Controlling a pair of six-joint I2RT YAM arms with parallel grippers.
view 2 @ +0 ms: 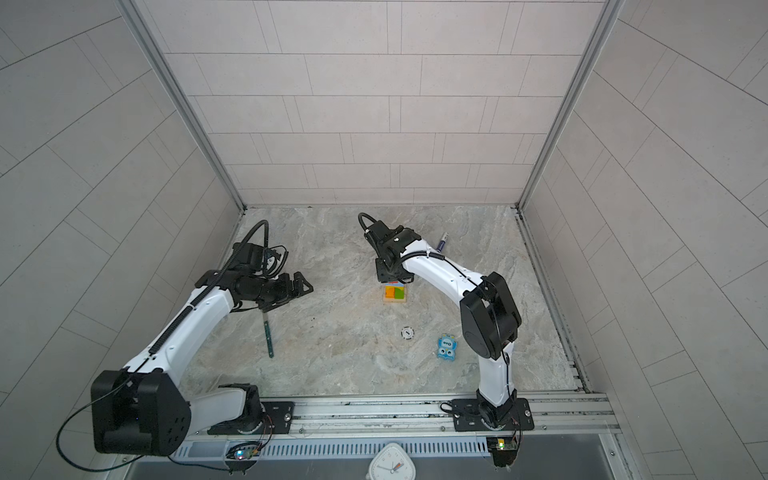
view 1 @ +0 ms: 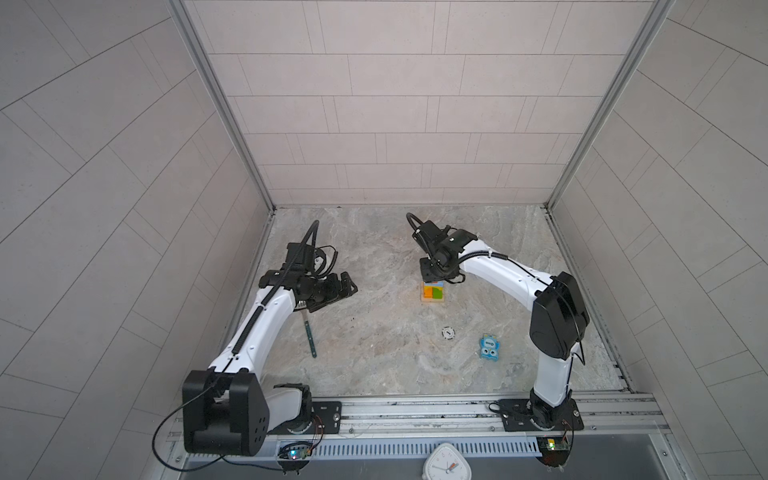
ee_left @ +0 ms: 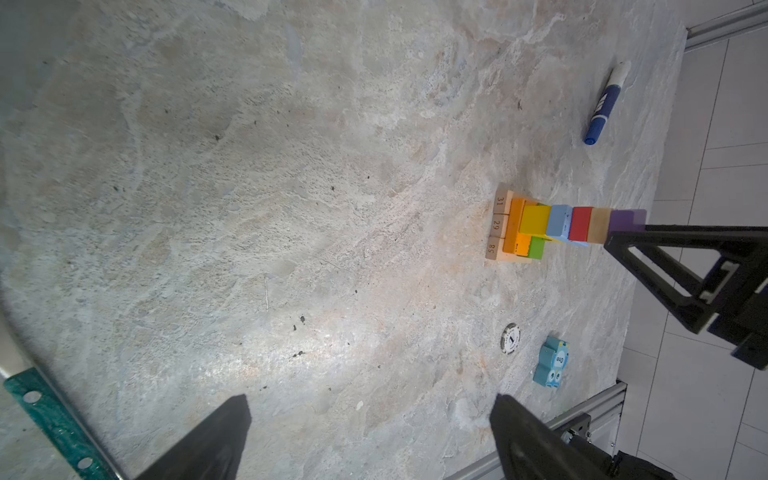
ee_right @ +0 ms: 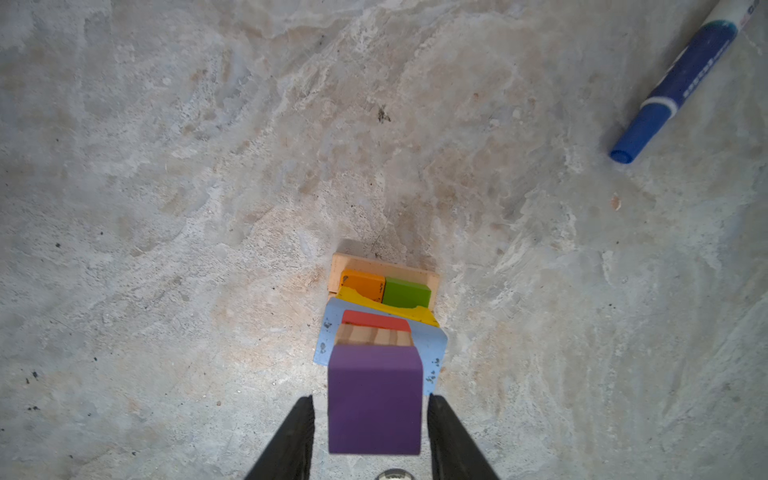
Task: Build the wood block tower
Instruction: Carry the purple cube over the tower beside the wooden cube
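- The tower (view 1: 433, 291) stands near the middle of the table (view 1: 374, 357). In both top views the right wrist hides its upper part.
- From the bottom it goes: tan base blocks (ee_left: 498, 226), an orange bar (ee_right: 362, 284) and a green bar (ee_right: 406, 292) side by side, a yellow block (ee_left: 535, 219), a blue block (ee_left: 559, 222), a red cube (ee_left: 580, 223), a striped natural cube (ee_left: 600, 224) and, topmost, a purple cube (ee_right: 375, 415).
- The right gripper (ee_right: 370, 398) hangs over the tower with one finger on each side of the purple cube. A thin gap shows on both sides, so the jaws are let go and grasp nothing. The cube rests on the one below.
- The left gripper (ee_left: 370, 398) is spread wide with nothing between the fingers. It hovers over bare table, well apart from the tower, on the left.
- A fork with a green riveted handle lies partly under the left arm.
- A blue marker pen (ee_right: 681, 83) lies behind the tower; a round token (view 1: 448, 333) and a blue toy with eyes (view 1: 489, 347) lie in front of it — all apart from the tower.
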